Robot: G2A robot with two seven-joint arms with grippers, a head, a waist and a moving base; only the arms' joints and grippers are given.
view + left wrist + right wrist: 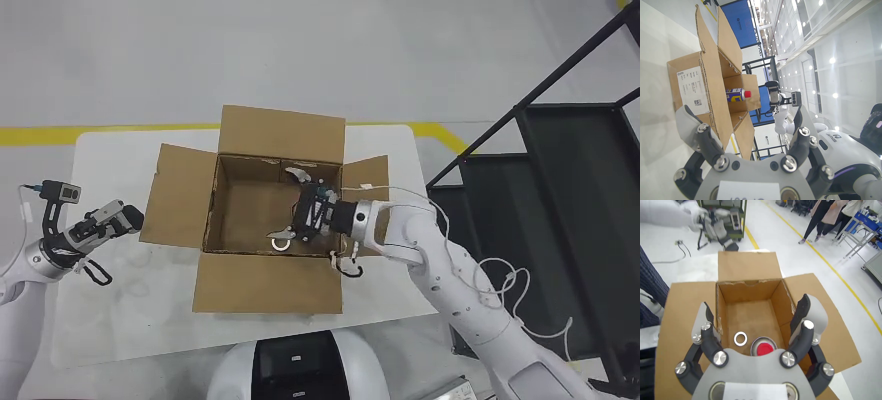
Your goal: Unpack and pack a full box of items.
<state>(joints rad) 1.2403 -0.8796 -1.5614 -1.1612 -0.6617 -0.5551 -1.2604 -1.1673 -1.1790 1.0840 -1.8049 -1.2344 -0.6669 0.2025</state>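
Brown cardboard box (pixel 268 283) sits dead center in the top view, all four flaps folded out. Inside, a blue-and-yellow spray can (pixel 763 346) with a red cap stands upright toward one end, with a white ring (pixel 740 338) lying flat just beside it.

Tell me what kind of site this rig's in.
Likely a factory or warehouse-style test hall: a yellow floor line, a high ceiling with rows of round lights, blue partition panels and a black metal frame.
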